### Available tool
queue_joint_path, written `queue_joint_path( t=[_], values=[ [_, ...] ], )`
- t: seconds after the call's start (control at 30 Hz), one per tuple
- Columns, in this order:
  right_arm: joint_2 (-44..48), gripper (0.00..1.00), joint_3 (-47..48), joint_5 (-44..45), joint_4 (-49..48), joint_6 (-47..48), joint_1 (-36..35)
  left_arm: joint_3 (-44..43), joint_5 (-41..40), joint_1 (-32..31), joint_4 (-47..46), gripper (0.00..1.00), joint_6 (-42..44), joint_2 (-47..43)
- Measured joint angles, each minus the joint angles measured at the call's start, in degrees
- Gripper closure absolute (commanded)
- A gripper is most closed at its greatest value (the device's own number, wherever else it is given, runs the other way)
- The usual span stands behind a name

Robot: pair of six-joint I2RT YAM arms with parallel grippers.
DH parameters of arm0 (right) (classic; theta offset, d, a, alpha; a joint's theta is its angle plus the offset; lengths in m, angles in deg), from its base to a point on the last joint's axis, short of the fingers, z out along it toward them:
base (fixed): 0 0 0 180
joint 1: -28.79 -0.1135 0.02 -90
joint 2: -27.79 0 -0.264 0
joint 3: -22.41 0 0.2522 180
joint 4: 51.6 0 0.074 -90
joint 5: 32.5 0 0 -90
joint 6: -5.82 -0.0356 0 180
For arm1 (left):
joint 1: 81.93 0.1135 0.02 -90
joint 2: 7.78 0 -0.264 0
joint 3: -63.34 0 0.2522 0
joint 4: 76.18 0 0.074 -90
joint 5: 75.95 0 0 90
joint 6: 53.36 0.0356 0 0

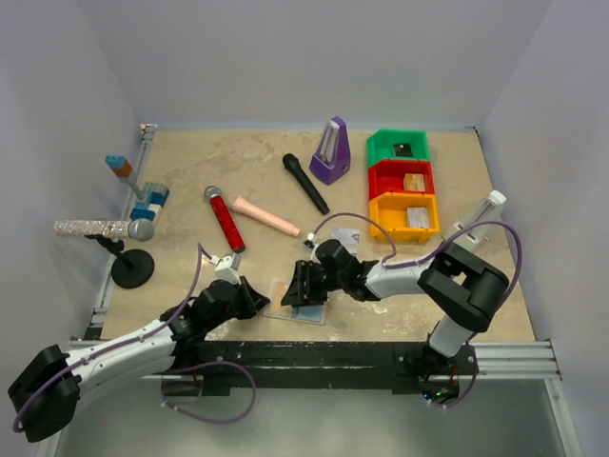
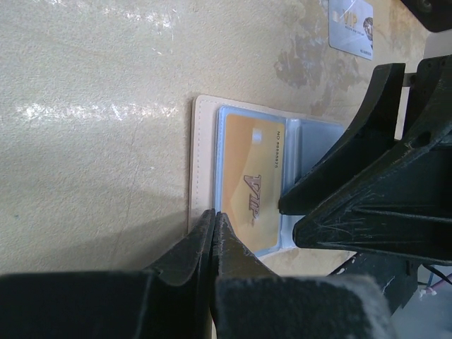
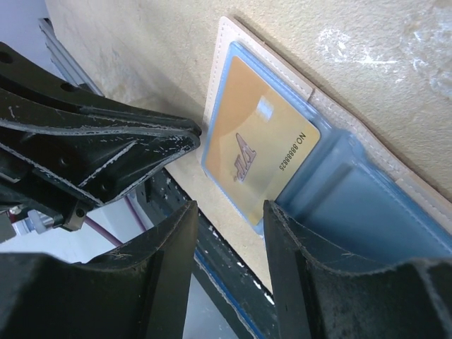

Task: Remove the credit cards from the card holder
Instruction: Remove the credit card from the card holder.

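My left gripper (image 2: 214, 214) has its jaws pressed together with nothing between them. The tips meet the tan edging of the card holder (image 2: 200, 152) at its near side, just beside the blue sleeve. My right gripper (image 3: 227, 212) has its jaws apart and clamped on nothing. A corner of the orange-tan card (image 3: 260, 150) shows in the gap between its fingers, and I cannot tell whether either finger touches it. That card sits inside the holder's blue pocket, print side up, on the panel nearer my left gripper. The right fingers reach over the other blue panel. The holder lies open and flat on the table (image 2: 99, 106), between my two grippers. A pale card (image 2: 351, 27) lies alone on the table beyond, well apart from the holder.
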Motion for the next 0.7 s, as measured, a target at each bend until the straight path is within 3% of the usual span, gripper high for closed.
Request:
queue_joint_path(
  t=[0.7],
  values=[
    [-0.37, 0.53, -2.45, 0.02, -2.69, -2.47, 0.66, 0.00, 2.05, 0.00, -1.60, 1.00, -0.39, 0.81]
  ],
)
